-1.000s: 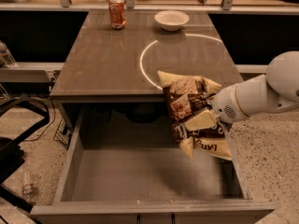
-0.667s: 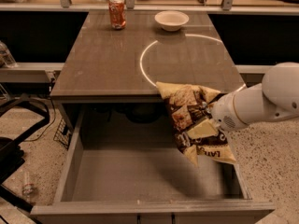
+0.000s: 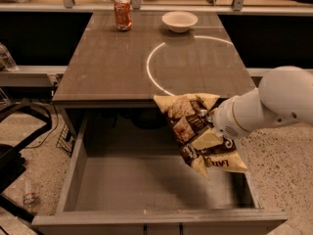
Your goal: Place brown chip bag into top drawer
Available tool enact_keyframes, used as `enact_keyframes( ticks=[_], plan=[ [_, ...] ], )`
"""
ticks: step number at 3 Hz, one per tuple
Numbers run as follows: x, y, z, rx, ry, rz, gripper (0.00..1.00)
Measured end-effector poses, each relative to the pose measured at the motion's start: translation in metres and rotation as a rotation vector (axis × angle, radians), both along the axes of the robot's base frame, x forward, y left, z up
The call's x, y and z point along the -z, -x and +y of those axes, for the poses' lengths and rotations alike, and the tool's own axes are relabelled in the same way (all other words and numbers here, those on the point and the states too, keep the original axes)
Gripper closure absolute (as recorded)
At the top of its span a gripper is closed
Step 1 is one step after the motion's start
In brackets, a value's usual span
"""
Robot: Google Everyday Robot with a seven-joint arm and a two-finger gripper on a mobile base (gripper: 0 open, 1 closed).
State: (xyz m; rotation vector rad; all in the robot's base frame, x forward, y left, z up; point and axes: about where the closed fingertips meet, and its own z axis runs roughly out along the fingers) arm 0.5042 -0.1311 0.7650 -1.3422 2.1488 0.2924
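Observation:
The brown chip bag, dark brown and pale yellow with white lettering, hangs tilted in the air over the right part of the open top drawer. My gripper comes in from the right on a white arm and is opening at the bag's right side. The bag hides most of the fingers. The drawer is pulled out below the table's front edge, and its flat grey bottom is bare.
An orange-red soda can and a white bowl stand at the back of the table. A white ring is marked on the tabletop. Black chair legs and cables lie on the floor at the left.
The arm has moved the bag slightly down and to the left over the drawer's right side. The grip on the bag is starting to open.

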Motion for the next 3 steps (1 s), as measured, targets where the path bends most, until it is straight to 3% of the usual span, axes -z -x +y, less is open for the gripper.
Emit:
enact_keyframes(
  ticks=[3],
  plan=[
    [-0.0018,0.0012,0.0036,-0.007,0.003,-0.002,0.13]
  ],
)
